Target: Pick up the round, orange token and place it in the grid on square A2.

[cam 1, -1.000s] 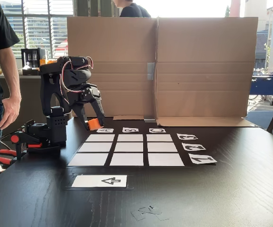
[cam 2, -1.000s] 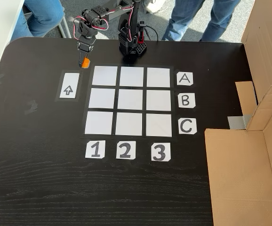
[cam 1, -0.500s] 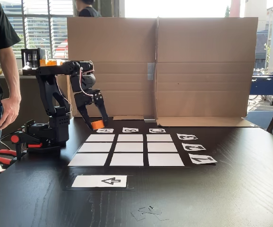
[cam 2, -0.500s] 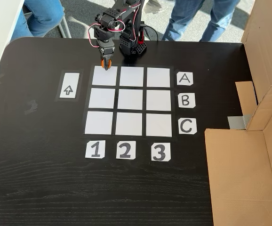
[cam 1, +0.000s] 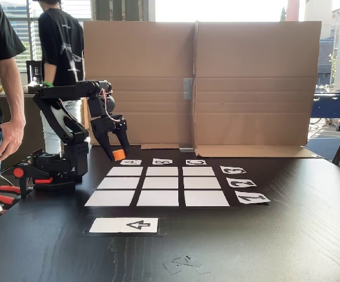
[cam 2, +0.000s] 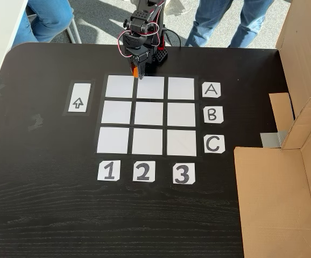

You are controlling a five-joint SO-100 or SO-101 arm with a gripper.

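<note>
The gripper (cam 1: 118,154) holds the orange token (cam 1: 119,155) above the table, at the row A edge of the grid (cam 1: 163,183), near the gap between columns 1 and 2, fingers pointing down.

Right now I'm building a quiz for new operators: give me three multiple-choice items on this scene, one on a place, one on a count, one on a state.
1. Where is the token?
A. on the arrow card
B. in the gripper at the grid's edge by row A
C. beside label 3

2. How many white squares make up the grid?
A. six
B. nine
C. twelve

3. The gripper is:
A. shut on the token
B. open, empty
C. resting on label C

Answers: 1 B, orange shows between the fingers there; 2 B, three by three; 3 A, fingers clamp the token.
</note>
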